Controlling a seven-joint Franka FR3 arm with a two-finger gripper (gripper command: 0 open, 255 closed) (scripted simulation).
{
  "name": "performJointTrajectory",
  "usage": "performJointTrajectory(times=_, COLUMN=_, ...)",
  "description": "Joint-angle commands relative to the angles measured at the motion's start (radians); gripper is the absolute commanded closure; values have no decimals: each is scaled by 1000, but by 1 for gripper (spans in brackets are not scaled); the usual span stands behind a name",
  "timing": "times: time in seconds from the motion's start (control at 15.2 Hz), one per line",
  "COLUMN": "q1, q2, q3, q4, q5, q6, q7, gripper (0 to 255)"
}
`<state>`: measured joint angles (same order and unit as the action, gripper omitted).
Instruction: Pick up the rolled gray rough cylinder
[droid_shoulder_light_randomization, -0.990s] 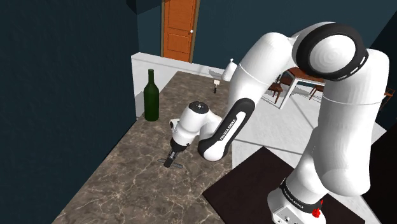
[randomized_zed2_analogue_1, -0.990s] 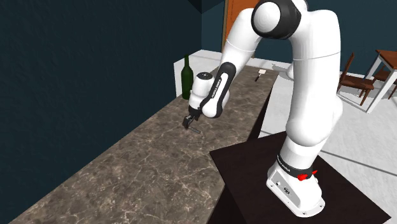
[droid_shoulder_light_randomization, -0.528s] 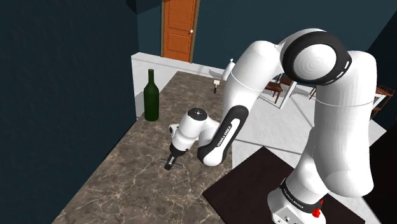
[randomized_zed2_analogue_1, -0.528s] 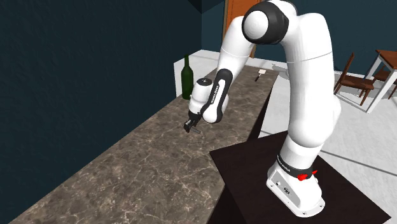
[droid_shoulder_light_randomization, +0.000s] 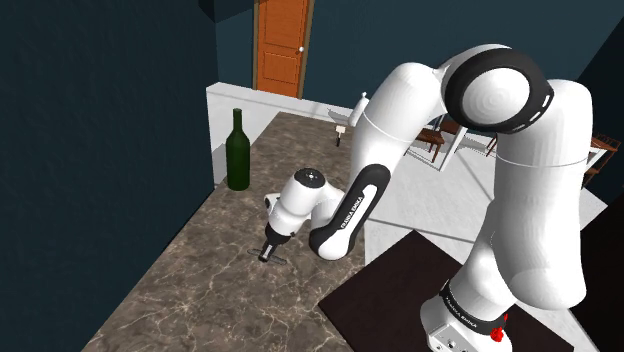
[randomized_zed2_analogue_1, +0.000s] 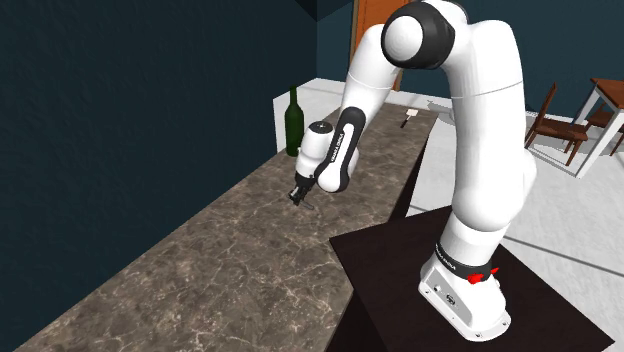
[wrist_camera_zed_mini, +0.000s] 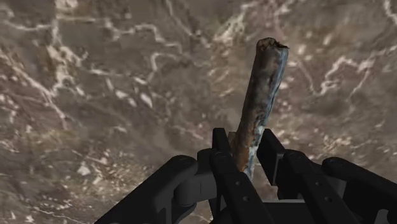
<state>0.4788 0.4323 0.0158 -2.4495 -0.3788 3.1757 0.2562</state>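
**One rough roll (wrist_camera_zed_mini: 261, 95) clamped in the claw (wrist_camera_zed_mini: 247, 154)**

Two black fingers (wrist_camera_zed_mini: 221, 153) are closed tight on the near end of the roll, one on each side. The rest of it sticks out past the fingertips, leaning a little to one side. It is grey-blue with rusty brown patches and a ragged far tip. Behind it is the brown marbled counter (wrist_camera_zed_mini: 95, 95).

In the shoulder view the claw (droid_shoulder_light_randomization: 267, 252) points down, close over the middle of the counter (droid_shoulder_light_randomization: 200, 290). The roll is too small there to make out, so it may or may not be touching the stone. The second exterior view shows the claw (randomized_zed2_analogue_1: 298, 196) just as low over the counter (randomized_zed2_analogue_1: 230, 270).

A green bottle (droid_shoulder_light_randomization: 237, 150) stands upright farther along the counter, near the wall edge and well apart from the claw. An orange door (droid_shoulder_light_randomization: 281, 45) lies beyond it. The arm's dark stand (droid_shoulder_light_randomization: 420, 290) sits beside the counter.
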Motion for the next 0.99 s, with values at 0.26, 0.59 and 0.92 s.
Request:
performJointTrajectory(times=0.26, q1=-34, q2=-56, q3=35, q4=-24, q5=12, q6=-49, q7=-6, gripper=255)
performJointTrajectory(times=0.59, q1=-102, q2=-132, q3=111, q4=-43, q5=47, q6=-112, q7=-41, gripper=255)
performJointTrajectory(times=0.92, q1=-169, q2=-206, q3=191, q4=-56, q5=110, q6=-175, q7=-95, gripper=255)
